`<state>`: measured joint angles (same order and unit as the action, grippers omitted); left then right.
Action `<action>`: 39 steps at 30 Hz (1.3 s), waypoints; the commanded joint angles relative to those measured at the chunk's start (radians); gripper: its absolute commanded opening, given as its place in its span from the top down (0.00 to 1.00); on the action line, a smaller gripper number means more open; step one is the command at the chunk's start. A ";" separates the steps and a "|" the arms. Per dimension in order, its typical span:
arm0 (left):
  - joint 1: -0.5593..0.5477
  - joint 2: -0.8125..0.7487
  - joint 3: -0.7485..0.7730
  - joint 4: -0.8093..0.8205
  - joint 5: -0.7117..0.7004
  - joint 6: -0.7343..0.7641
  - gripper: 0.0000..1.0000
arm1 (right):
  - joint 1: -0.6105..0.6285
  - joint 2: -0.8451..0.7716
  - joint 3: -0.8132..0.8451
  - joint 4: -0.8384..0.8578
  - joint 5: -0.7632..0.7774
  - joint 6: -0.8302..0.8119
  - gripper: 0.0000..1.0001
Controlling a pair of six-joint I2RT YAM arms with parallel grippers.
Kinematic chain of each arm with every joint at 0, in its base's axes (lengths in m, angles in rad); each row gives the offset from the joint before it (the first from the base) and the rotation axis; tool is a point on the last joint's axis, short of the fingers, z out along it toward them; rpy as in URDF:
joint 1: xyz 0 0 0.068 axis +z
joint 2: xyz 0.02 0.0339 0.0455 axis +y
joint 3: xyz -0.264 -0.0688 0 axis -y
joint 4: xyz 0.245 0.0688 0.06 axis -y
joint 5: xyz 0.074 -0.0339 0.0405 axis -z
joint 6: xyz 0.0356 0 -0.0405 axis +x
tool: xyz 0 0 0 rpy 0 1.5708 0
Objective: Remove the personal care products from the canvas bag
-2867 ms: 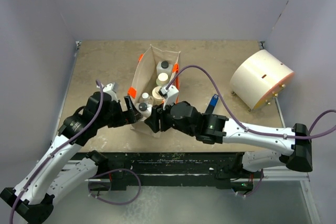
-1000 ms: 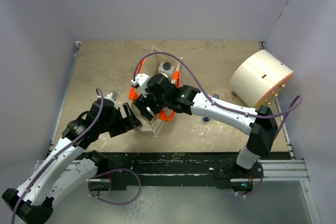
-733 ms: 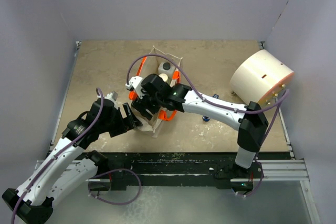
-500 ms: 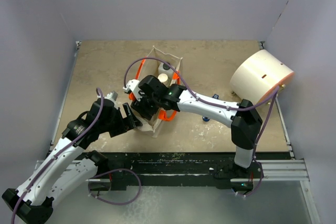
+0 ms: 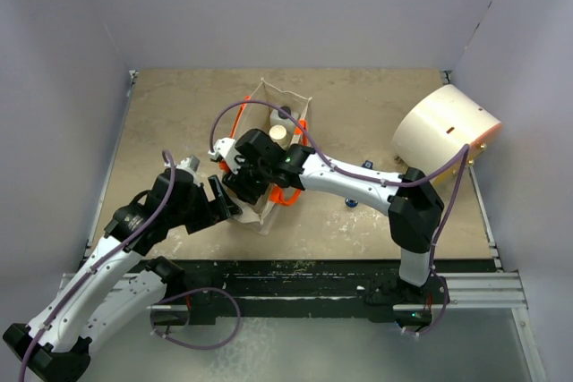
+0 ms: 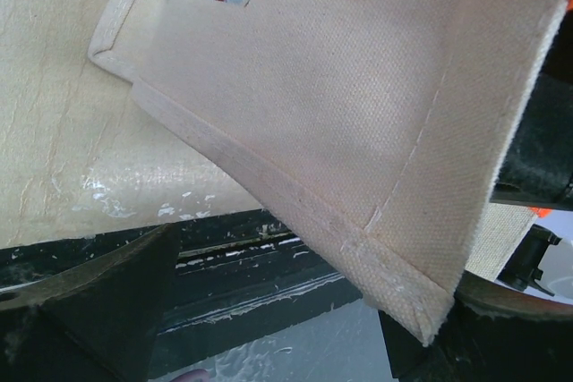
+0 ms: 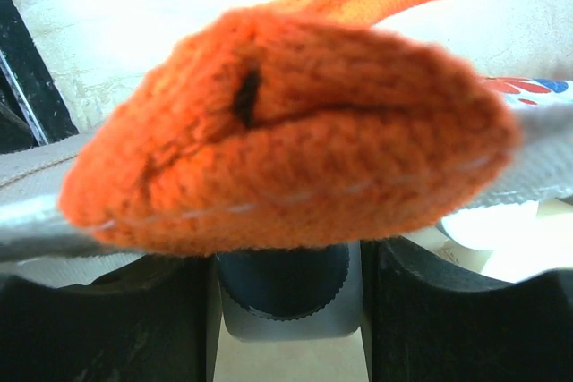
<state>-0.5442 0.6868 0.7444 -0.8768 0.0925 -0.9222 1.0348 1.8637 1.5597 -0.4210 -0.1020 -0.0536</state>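
The canvas bag (image 5: 267, 96) stands mid-table with its mouth open. Inside it I see a white bottle with a dark cap (image 5: 285, 116) and a cream-capped bottle (image 5: 278, 132); the other products are hidden under my right arm. My right gripper (image 5: 243, 182) reaches down into the bag's near end. In the right wrist view the gripper (image 7: 286, 315) has its jaws closed against both sides of a white squarish bottle with a dark cap (image 7: 285, 328), with the orange handle (image 7: 286, 123) draped in front. My left gripper (image 5: 225, 202) is open at the bag's near left corner (image 6: 394, 266).
A big cream cylinder (image 5: 444, 135) lies at the right rear. A blue stick-like object (image 5: 353, 201) lies mostly hidden under my right forearm. The bag's orange handle (image 5: 288, 195) hangs over its right side. The table's black front edge (image 6: 242, 266) is just in front of the left gripper.
My right arm swung left over the bag and its gripper went down into the near end. The bag's mouth narrowed and shifted. My left arm stayed almost still.
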 commanded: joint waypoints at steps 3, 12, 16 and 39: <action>0.003 -0.013 0.010 -0.039 -0.016 0.031 0.13 | 0.007 -0.075 -0.039 0.130 -0.065 0.033 0.86; 0.003 -0.024 0.010 -0.038 -0.023 0.026 0.13 | 0.008 -0.241 -0.089 0.273 0.077 0.214 1.00; 0.003 -0.029 0.011 -0.038 -0.022 0.025 0.13 | 0.006 -0.291 -0.059 0.259 0.119 0.294 1.00; 0.003 -0.026 0.011 -0.039 -0.028 0.023 0.13 | -0.390 -0.793 -0.162 0.307 -0.065 1.001 1.00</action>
<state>-0.5438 0.6605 0.7444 -0.8772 0.0788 -0.9230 0.7074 1.1927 1.3785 -0.3653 -0.0578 0.7654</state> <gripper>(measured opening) 0.869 0.518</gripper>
